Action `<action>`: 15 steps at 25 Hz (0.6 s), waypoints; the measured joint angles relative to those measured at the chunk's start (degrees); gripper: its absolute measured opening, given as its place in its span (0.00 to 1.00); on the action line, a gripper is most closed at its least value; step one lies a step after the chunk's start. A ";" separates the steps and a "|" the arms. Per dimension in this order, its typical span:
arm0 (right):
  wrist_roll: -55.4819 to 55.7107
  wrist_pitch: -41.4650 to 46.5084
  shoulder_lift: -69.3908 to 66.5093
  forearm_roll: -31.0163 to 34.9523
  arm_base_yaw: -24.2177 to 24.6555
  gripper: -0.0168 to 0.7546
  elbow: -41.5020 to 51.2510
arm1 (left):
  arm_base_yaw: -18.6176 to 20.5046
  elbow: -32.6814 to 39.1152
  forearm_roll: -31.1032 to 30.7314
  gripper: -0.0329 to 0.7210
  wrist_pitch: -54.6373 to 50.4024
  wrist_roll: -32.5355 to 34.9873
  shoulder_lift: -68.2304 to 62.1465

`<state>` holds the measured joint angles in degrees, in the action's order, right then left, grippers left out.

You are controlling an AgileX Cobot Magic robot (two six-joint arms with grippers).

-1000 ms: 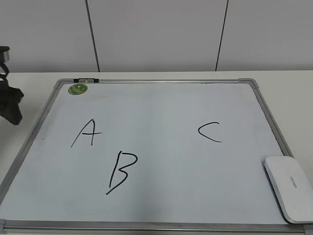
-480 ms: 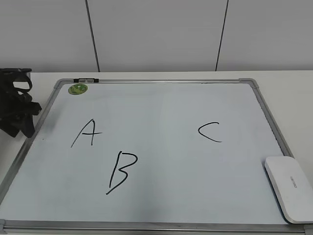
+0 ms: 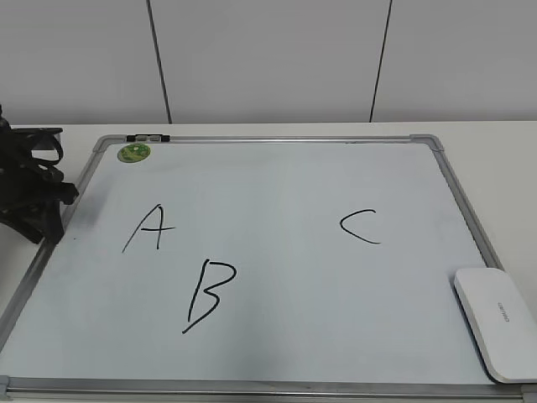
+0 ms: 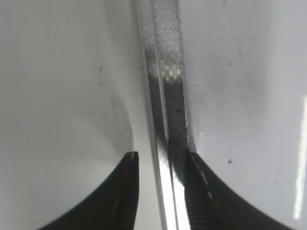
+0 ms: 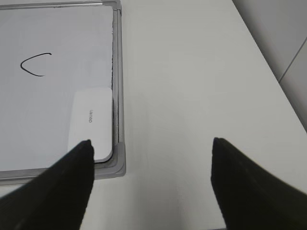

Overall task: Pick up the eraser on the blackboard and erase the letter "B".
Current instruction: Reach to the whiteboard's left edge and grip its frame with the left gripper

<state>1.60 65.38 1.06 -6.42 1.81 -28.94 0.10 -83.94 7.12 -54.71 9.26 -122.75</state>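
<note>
The blackboard (image 3: 285, 193) lies flat on the table with the letter "B" (image 3: 208, 295) at its near left. The eraser (image 3: 497, 323) lies in the board's near right corner and also shows in the right wrist view (image 5: 91, 124). My left gripper (image 3: 46, 228) is low at the board's left edge. In the left wrist view its jaws (image 4: 160, 158) are slightly apart and straddle the silver frame (image 4: 165, 72). My right gripper (image 5: 151, 143) is wide open and empty over bare table, just off the board's corner cap (image 5: 115, 165). It is out of the exterior view.
A black "A" (image 3: 148, 228) is above the B, and a black "C" (image 3: 361, 227) is at the right, also seen in the right wrist view (image 5: 34, 64). A green sticker (image 3: 133, 152) sits at the far left corner. White table surrounds the board (image 5: 192, 96).
My left gripper has come in from the far left and dropped down onto the board's left frame. The eraser, the letters and the board have not moved.
</note>
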 joint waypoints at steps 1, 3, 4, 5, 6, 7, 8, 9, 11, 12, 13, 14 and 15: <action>0.00 0.00 0.00 0.00 0.00 0.78 0.00 | 0.00 -0.14 0.13 0.30 -0.13 0.00 -0.09; 0.00 0.00 0.00 0.00 0.00 0.78 0.00 | 0.00 -0.27 0.60 0.23 -0.46 0.00 -0.35; 0.00 0.00 0.00 0.00 0.00 0.78 0.00 | 0.00 -0.38 0.75 0.19 -0.57 0.00 -0.46; 0.00 0.00 0.00 0.00 0.00 0.78 0.00 | 0.00 -0.47 0.75 0.16 -0.57 0.00 -0.55; 0.00 0.00 0.00 0.00 0.00 0.78 0.00 | 0.00 -0.47 0.75 0.11 -0.57 0.00 -0.55; 0.00 0.00 0.00 0.00 0.00 0.78 0.00 | 0.00 -0.47 0.92 0.08 -0.57 0.00 -0.55; 0.00 0.00 0.00 0.00 0.00 0.78 0.00 | 0.00 -0.47 0.92 0.07 -0.57 -0.24 -0.55; 0.00 0.00 0.00 0.00 0.00 0.78 0.00 | 0.00 -0.47 1.05 0.07 -0.67 -0.36 -0.55; 0.00 0.00 0.00 0.00 0.00 0.78 0.00 | 0.00 -0.60 1.05 0.07 -0.67 -0.36 -0.55; 0.00 0.00 0.00 0.00 0.00 0.78 0.00 | 0.00 -0.60 1.05 0.07 -0.67 -0.36 -0.55; 0.00 0.00 0.00 0.00 0.00 0.78 0.00 | 0.00 -0.60 1.05 0.07 -0.78 -0.45 -0.55; 0.00 0.00 0.00 0.00 0.00 0.78 0.00 | 0.00 -0.60 1.05 0.07 -0.78 -0.45 -0.55; 0.00 0.00 0.00 0.00 0.00 0.78 0.00 | 0.00 -0.63 1.05 0.07 -0.78 -0.45 -0.55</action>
<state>1.60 65.38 1.06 -6.42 1.81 -28.94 0.10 -84.57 8.16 -55.49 8.81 -123.30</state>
